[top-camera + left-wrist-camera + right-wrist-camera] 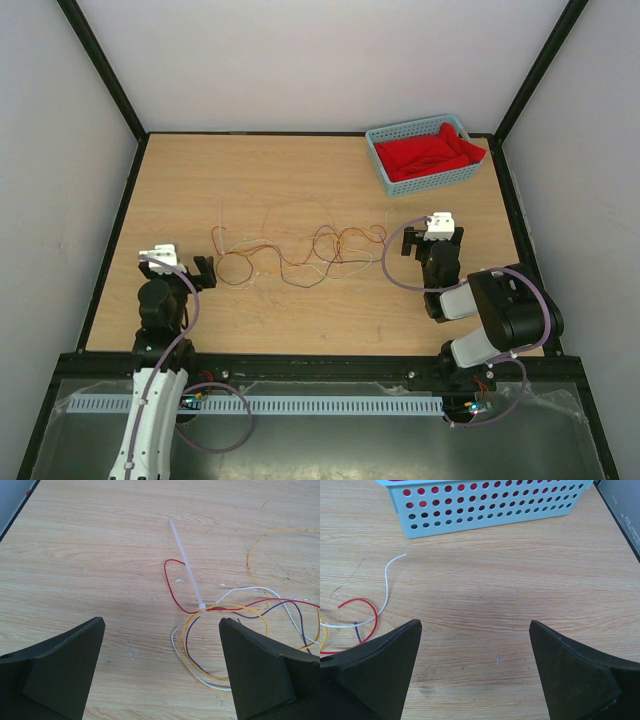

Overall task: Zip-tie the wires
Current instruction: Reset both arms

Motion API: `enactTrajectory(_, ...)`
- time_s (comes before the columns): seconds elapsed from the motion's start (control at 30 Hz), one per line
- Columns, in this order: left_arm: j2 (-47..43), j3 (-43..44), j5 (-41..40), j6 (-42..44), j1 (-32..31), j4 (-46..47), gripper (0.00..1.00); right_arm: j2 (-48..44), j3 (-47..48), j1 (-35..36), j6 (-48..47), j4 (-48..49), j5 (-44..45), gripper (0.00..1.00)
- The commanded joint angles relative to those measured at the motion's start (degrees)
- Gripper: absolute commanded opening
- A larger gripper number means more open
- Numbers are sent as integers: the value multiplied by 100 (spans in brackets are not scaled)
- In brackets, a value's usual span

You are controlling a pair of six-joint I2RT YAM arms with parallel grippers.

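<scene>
The wires (300, 270) lie in loose curls across the middle of the table, between the two arms. In the left wrist view they show as red, yellow, purple and white strands (240, 611), and a white zip tie (187, 567) is looped round them where they cross, its tail pointing away. My left gripper (204, 270) (162, 625) stands open just short of that loop, with nothing between its fingers. My right gripper (430, 232) (475, 624) is open over bare wood. The white and red wire ends (380, 607) lie to its left.
A light blue perforated basket (385, 172) (485, 510) holding a red cloth (430, 152) stands at the back right, just beyond the right gripper. A black frame borders the table on all sides.
</scene>
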Motion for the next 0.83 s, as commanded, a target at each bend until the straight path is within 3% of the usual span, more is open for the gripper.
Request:
enactTrajectory(0.0,-296,-66,-96,18,-27,-359,99,-25,36,-25,3,258,5,99)
enactTrajectory(0.8,-209,-39,-205,-46,-36,-382,99,-26,39,-23,3,257,6,99)
